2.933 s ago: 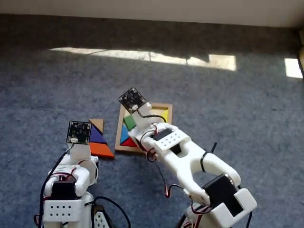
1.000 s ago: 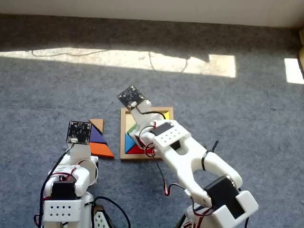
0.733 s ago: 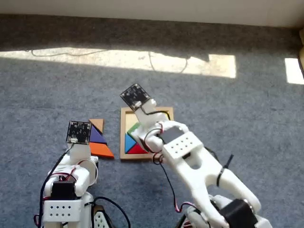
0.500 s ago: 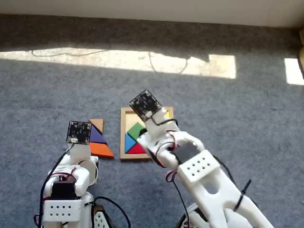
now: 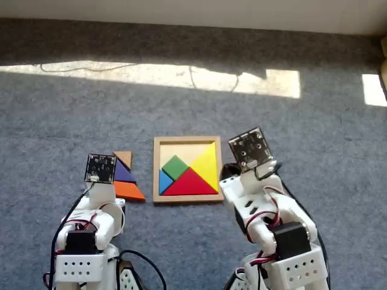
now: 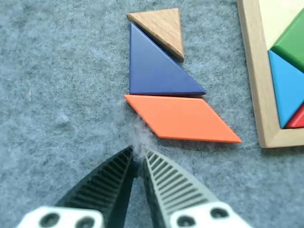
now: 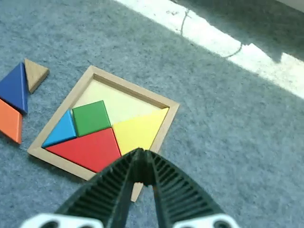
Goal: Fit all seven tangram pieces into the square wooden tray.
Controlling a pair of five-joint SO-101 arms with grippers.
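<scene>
From above, the wooden tray [image 5: 186, 140] is lying between the left arm [image 5: 91, 223] and the right arm [image 5: 275, 223], with its far part showing bare. In the left wrist view the left claw [image 6: 138, 154] is hanging closed on nothing. The orange parallelogram [image 6: 183, 118] is lying just ahead of its tips, and the dark blue triangle [image 6: 154, 69] and wooden triangle [image 6: 161, 26] are touching in a row beyond. They look light, stiff and thin, so pinching across opposite edges seems best, and open surface is lying on the side away from the tray. In the right wrist view the right claw [image 7: 141, 153] is moving closed and empty well above the table.
</scene>
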